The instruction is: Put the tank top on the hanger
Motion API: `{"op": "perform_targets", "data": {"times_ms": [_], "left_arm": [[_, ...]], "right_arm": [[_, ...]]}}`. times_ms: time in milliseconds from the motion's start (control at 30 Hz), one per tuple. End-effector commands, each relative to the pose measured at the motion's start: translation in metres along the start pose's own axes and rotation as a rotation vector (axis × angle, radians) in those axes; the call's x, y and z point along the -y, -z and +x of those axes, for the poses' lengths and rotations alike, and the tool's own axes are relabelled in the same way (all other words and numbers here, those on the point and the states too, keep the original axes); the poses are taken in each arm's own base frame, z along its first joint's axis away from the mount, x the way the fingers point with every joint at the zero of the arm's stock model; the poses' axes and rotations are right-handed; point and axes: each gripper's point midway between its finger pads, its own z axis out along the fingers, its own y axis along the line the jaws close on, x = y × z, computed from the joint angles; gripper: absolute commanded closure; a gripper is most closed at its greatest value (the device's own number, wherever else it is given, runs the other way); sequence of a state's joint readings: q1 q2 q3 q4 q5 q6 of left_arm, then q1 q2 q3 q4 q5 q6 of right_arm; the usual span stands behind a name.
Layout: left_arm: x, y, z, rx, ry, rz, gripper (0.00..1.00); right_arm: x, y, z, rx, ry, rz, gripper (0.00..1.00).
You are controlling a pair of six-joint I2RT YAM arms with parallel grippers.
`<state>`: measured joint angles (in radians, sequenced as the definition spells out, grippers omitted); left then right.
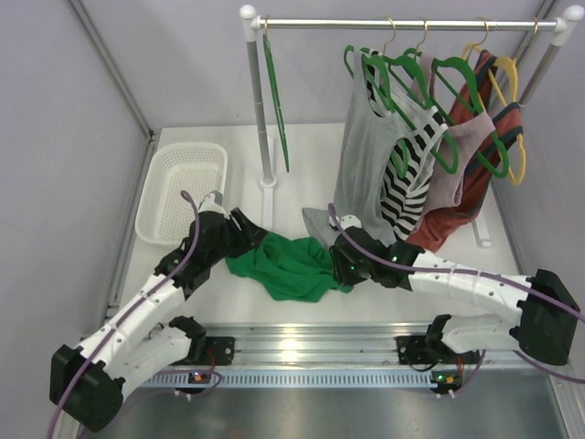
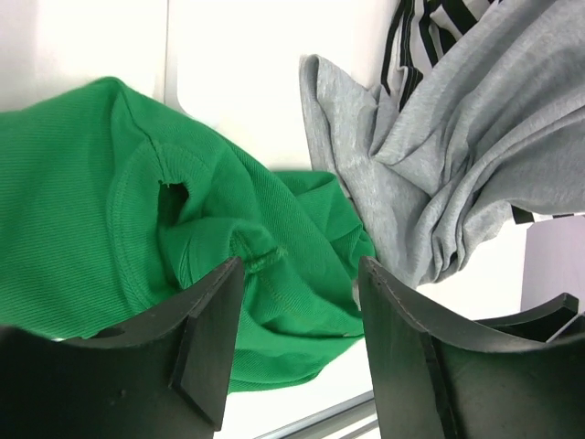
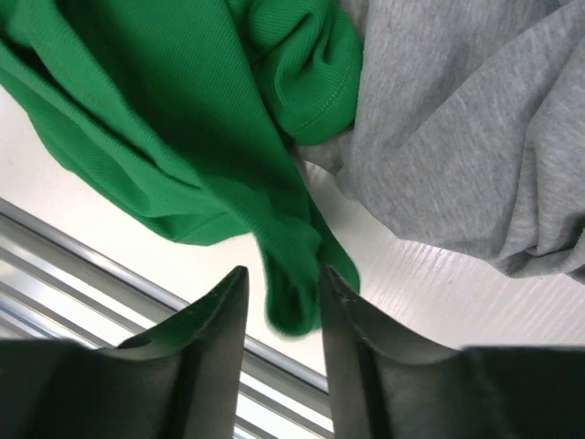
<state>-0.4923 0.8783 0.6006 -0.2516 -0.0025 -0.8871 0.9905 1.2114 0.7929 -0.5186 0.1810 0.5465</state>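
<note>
Tank top (image 1: 285, 267) lies bunched on the counter (image 1: 306, 165) near its front edge. Its long axis runs L-R between the 2 arms, and its R end touches the grey top (image 1: 361, 165). The left fingers (image 2: 206, 347) stand wide apart over its L side; the right fingers (image 3: 206, 357) are narrow, opening around a green fold. Bare counter lies between the basket (image 1: 194, 148) and the post. Hanger (image 1: 277, 101) hangs edge-on at the rail's (image 1: 402, 24) L end, hook up, well apart from the other clothes.

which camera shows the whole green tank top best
Top external: the tank top lies whole, crumpled between both arms. Left wrist shows only a seamed fold close up; right wrist shows a large part of it, with a strip inside the right end effector.
</note>
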Motion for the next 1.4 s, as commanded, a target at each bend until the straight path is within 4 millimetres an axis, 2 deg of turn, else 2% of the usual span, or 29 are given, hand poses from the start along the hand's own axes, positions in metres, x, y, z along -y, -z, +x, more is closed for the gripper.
{"op": "perform_targets", "data": {"times_ms": [0, 33, 100, 133, 300, 333, 367, 433, 467, 533, 567, 633, 667, 700, 733, 767, 800, 833, 867, 900, 933, 967, 1000, 1033, 1067, 1100, 1133, 1200, 1367], "left_arm": [[0.008, 0.013, -0.018, 0.052, -0.043, -0.006, 0.42], [0.009, 0.015, -0.020, 0.058, -0.048, -0.009, 0.42], [0.012, 0.019, -0.024, 0.060, -0.062, -0.013, 0.42], [0.013, 0.021, -0.025, 0.057, -0.066, -0.015, 0.42], [0.020, 0.030, -0.033, 0.069, -0.083, -0.016, 0.41], [0.021, 0.033, -0.035, 0.077, -0.083, -0.013, 0.41], [0.023, 0.035, -0.037, 0.083, -0.088, -0.012, 0.41], [0.024, 0.039, -0.039, 0.087, -0.093, -0.012, 0.41], [0.026, 0.041, -0.041, 0.090, -0.097, -0.007, 0.41], [0.028, 0.044, -0.043, 0.095, -0.100, -0.003, 0.41], [0.028, 0.045, -0.043, 0.094, -0.103, -0.004, 0.41], [0.031, 0.047, -0.045, 0.098, -0.106, 0.000, 0.41], [0.031, 0.048, -0.046, 0.100, -0.107, 0.002, 0.41], [0.031, 0.048, -0.046, 0.100, -0.107, 0.002, 0.41], [0.031, 0.048, -0.046, 0.099, -0.106, 0.003, 0.41], [0.031, 0.048, -0.046, 0.099, -0.107, 0.003, 0.41], [0.032, 0.047, -0.046, 0.098, -0.107, 0.004, 0.41], [0.033, 0.047, -0.045, 0.094, -0.109, 0.008, 0.41], [0.034, 0.048, -0.046, 0.095, -0.111, 0.010, 0.41], [0.034, 0.048, -0.046, 0.096, -0.114, 0.012, 0.41], [0.035, 0.048, -0.047, 0.096, -0.115, 0.012, 0.41], [0.036, 0.048, -0.048, 0.096, -0.120, 0.014, 0.41], [0.037, 0.049, -0.048, 0.098, -0.123, 0.016, 0.41], [0.038, 0.049, -0.049, 0.096, -0.123, 0.018, 0.41], [0.039, 0.049, -0.049, 0.094, -0.126, 0.019, 0.41], [0.040, 0.050, -0.049, 0.096, -0.127, 0.024, 0.41], [0.041, 0.050, -0.050, 0.095, -0.128, 0.025, 0.41], [0.041, 0.051, -0.051, 0.097, -0.132, 0.027, 0.41], [0.039, 0.052, -0.051, 0.093, -0.151, 0.012, 0.41]], "right_arm": [[-0.010, 0.022, -0.028, 0.082, -0.033, -0.053, 0.62], [-0.010, 0.026, -0.032, 0.091, -0.032, -0.053, 0.50], [-0.010, 0.037, -0.042, 0.111, -0.034, -0.048, 0.43], [-0.011, 0.040, -0.045, 0.118, -0.032, -0.049, 0.36], [-0.019, 0.070, -0.070, 0.181, -0.044, -0.081, 0.25], [-0.020, 0.077, -0.076, 0.200, -0.047, -0.087, 0.20], [-0.022, 0.089, -0.090, 0.240, -0.053, -0.089, 0.18], [-0.021, 0.105, -0.103, 0.274, -0.046, -0.082, 0.15], [-0.024, 0.121, -0.122, 0.324, -0.052, -0.093, 0.15], [-0.022, 0.139, -0.144, 0.384, -0.055, -0.092, 0.14], [-0.026, 0.160, -0.167, 0.449, -0.067, -0.114, 0.13], [-0.027, 0.170, -0.193, 0.500, -0.062, -0.110, 0.12], [-0.034, 0.195, -0.219, 0.572, -0.072, -0.136, 0.11], [-0.037, 0.203, -0.233, 0.603, -0.056, -0.140, 0.11], [-0.042, 0.196, -0.246, 0.606, -0.047, -0.128, 0.10], [-0.048, 0.221, -0.272, 0.685, -0.039, -0.145, 0.09], [-0.051, 0.224, -0.284, 0.701, -0.031, -0.141, 0.09], [-0.057, 0.207, -0.297, 0.681, -0.015, -0.119, 0.09], [-0.061, 0.233, -0.321, 0.751, -0.021, -0.124, 0.09], [-0.062, 0.236, -0.332, 0.769, 0.000, -0.105, 0.08], [-0.065, 0.212, -0.344, 0.744, 0.015, -0.070, 0.07], [-0.065, 0.236, -0.363, 0.813, 0.001, -0.067, 0.07], [-0.063, 0.233, -0.371, 0.820, 0.016, -0.042, 0.06], [-0.063, 0.210, -0.380, 0.798, 0.024, -0.015, 0.05], [-0.064, 0.218, -0.391, 0.831, 0.022, -0.017, 0.05], [-0.065, 0.213, -0.396, 0.838, 0.023, -0.014, 0.05], [-0.067, 0.199, -0.402, 0.833, 0.033, -0.004, 0.05], [-0.070, 0.190, -0.409, 0.850, 0.045, -0.001, 0.05], [-0.073, 0.161, -0.417, 0.848, 0.062, 0.028, 0.07]]}}
